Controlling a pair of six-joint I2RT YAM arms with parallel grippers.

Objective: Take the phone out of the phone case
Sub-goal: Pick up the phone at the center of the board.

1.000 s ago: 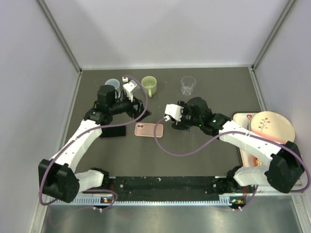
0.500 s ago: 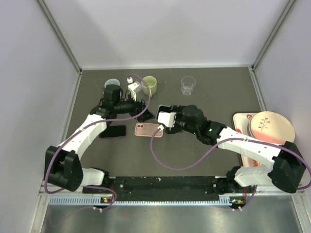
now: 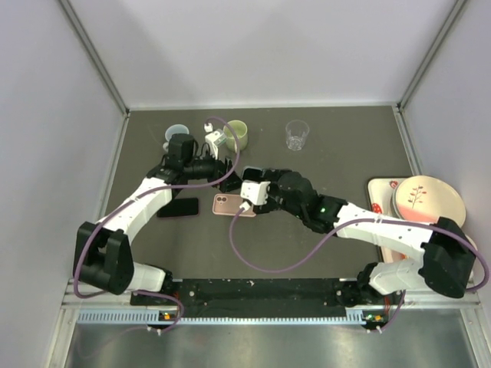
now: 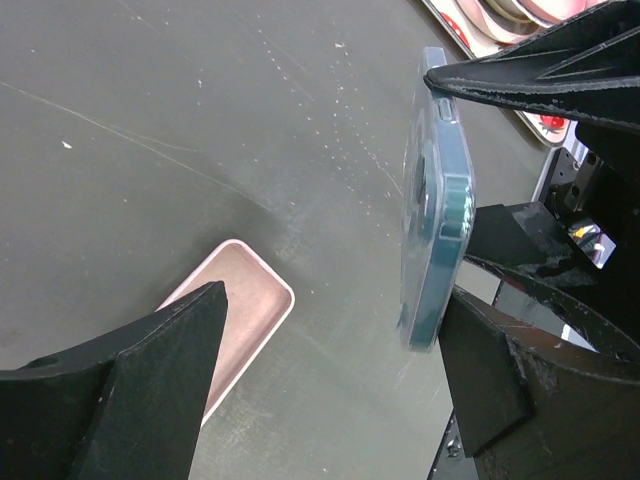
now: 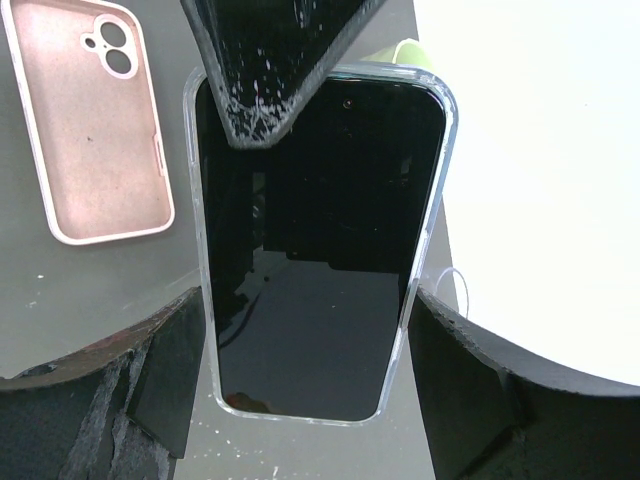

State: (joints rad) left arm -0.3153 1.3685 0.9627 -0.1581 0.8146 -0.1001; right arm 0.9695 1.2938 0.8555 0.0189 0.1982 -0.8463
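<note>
A dark-screened phone (image 5: 315, 240) sits in a clear phone case (image 5: 428, 200), and my right gripper (image 5: 305, 340) is shut on its two long edges, holding it off the table. Seen edge-on in the left wrist view, the cased phone (image 4: 437, 200) stands just inside my left gripper's (image 4: 335, 330) right finger. That gripper is open, with one finger (image 5: 270, 70) across the phone's top end. In the top view both grippers meet near the table's middle, the left gripper (image 3: 229, 180) just left of the right gripper (image 3: 242, 186), and the phone's end shows between them.
An empty pink case (image 3: 225, 205) lies on the table under the grippers, with a black phone (image 3: 178, 208) flat to its left. At the back stand a pale cup (image 3: 175, 133), a green mug (image 3: 236, 135) and a clear glass (image 3: 297, 134). Plates (image 3: 426, 199) sit at the right.
My right arm has carried the cased phone leftward towards the left gripper. The left gripper has swung right to meet the phone's top end, and its jaws have narrowed slightly.
</note>
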